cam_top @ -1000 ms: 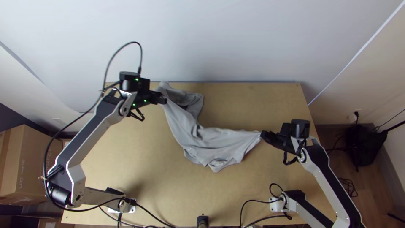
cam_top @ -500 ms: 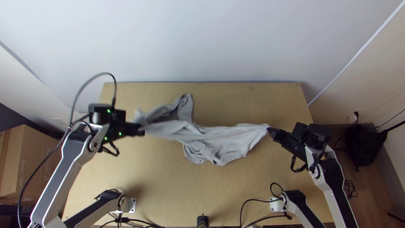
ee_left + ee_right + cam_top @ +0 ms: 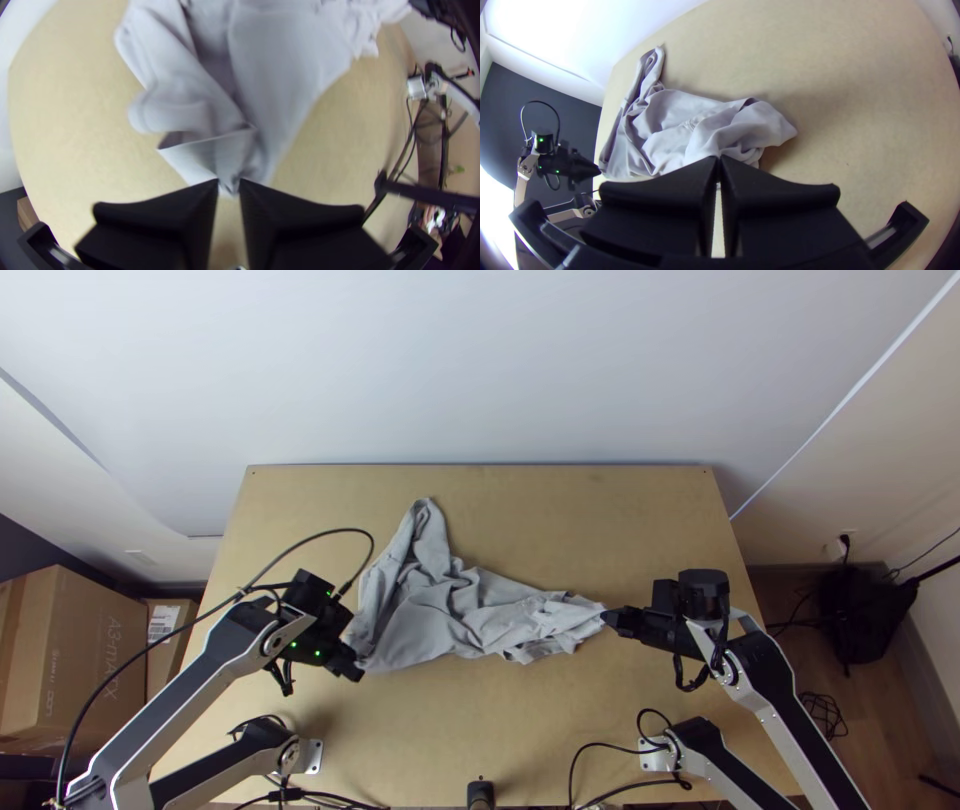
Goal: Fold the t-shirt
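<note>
A light grey t-shirt (image 3: 430,610) lies bunched and creased across the middle of the table, one narrow part pointing to the back edge. At its left front corner is my left gripper (image 3: 357,668); in the left wrist view the left gripper (image 3: 228,186) is shut on a bit of the shirt's edge (image 3: 200,160). My right gripper (image 3: 608,617) is at the shirt's right end. From the right wrist, the right gripper (image 3: 719,161) has its tips together on the fabric (image 3: 740,127), pinching a piece of it.
The wooden table (image 3: 560,720) has bare surface around the shirt. Cardboard boxes (image 3: 75,660) stand on the floor at the left. Cables (image 3: 590,760) run along the near edge, by a small black device (image 3: 480,792).
My left gripper has come toward the near edge, bringing the shirt's left end down and spreading it wider. The right gripper went right, then back left and slightly nearer, still at its end.
</note>
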Available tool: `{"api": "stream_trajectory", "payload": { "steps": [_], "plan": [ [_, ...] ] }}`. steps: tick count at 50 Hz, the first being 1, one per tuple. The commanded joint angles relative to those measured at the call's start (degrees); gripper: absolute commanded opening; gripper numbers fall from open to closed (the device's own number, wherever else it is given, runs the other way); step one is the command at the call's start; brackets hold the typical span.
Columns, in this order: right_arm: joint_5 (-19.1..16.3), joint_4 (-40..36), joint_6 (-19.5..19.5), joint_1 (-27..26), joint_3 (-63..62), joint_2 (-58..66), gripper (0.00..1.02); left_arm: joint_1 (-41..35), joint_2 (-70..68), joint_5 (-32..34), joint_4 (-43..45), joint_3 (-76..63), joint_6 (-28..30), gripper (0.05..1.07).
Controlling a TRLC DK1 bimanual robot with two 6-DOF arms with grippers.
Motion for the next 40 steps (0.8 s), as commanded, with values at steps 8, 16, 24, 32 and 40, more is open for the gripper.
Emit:
{"api": "stream_trajectory", "payload": {
  "steps": [8, 16, 24, 32, 40],
  "plan": [
    [-0.1, -1.0, -2.2, -1.3, -1.3, 1.5, 0.02, 13.0, 3.1, 3.9, -1.6, -0.4, 20.0, 1.0],
    [0.0, -0.3, -2.1, -1.4, -1.7, 1.8, 0.02, 21.7, 10.3, 12.0, -0.7, 12.0, 17.5, 1.0],
    [0.1, 1.1, -1.9, -1.6, -2.5, 2.5, 0.02, 19.9, 14.4, 14.0, 1.8, 19.7, 12.1, 0.99],
    [0.3, 2.2, -1.8, -1.7, -2.9, 3.4, 0.02, 13.4, 16.6, 15.4, 4.0, 22.0, 7.9, 0.84],
    [0.5, 2.3, -1.7, -1.7, -3.2, 3.6, 0.02, 9.3, 21.1, 15.5, 7.6, 21.5, 4.5, 0.71]
  ]
}}
